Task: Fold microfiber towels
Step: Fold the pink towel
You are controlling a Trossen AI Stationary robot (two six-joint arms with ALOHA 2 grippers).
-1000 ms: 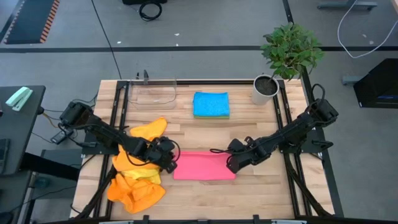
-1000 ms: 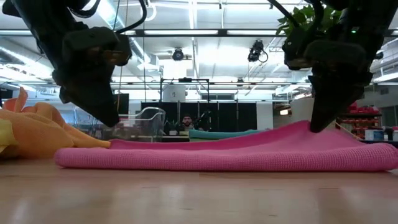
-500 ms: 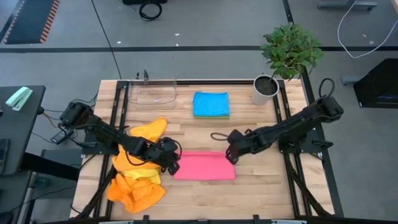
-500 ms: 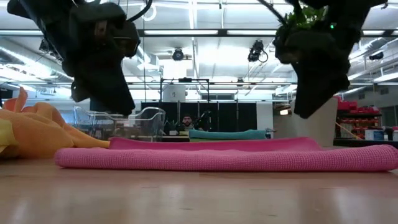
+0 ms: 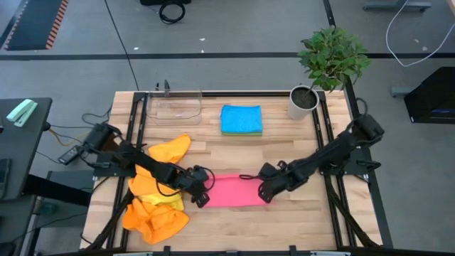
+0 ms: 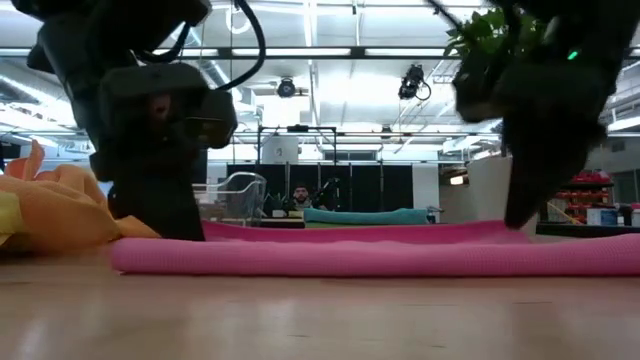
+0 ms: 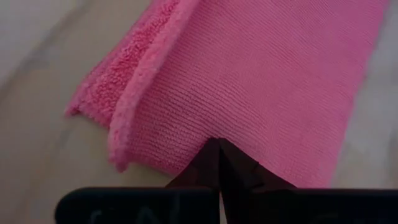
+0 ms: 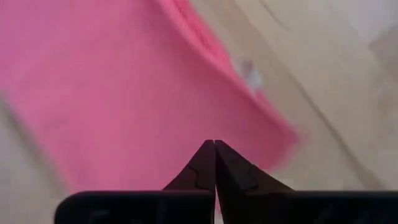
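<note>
Pink towel (image 5: 234, 192) folded flat near front of table (image 5: 298, 217). Both grippers lowered since earlier frame: left gripper (image 5: 201, 196) pressed together at towel's left end, right gripper (image 5: 264, 190) pressed together at right end. Orange towels (image 5: 158, 195) heaped left; blue stack (image 5: 241, 119) beyond.

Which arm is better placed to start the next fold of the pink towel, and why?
Neither clearly. The left gripper sits shut at the pink towel's left end, the right gripper shut at its right end. Both are equally near, so a two-arm fold looks likeliest.
</note>
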